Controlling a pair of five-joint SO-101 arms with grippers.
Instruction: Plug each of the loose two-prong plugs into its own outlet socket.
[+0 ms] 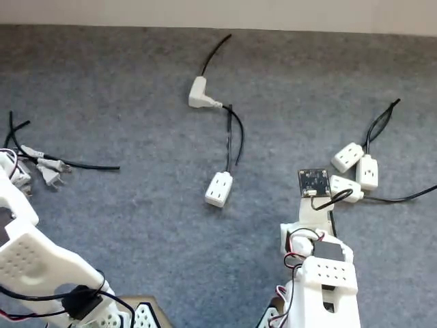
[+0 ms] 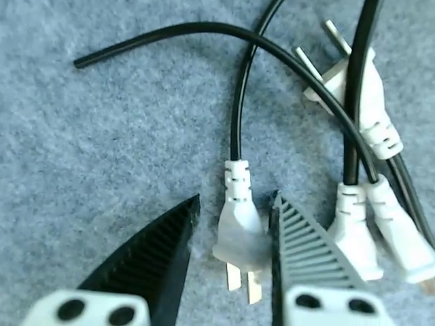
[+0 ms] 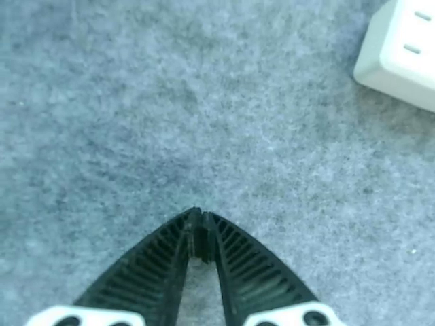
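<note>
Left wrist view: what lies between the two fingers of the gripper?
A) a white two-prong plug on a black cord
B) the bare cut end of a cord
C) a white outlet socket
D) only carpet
A: a white two-prong plug lies between the spread fingers of the left gripper, with its prongs toward the camera and its black cord leading away.

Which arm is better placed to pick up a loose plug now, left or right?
Left. The left end effector is open around a white two-prong plug. The right end effector is shut over bare carpet, near an outlet socket.
</note>
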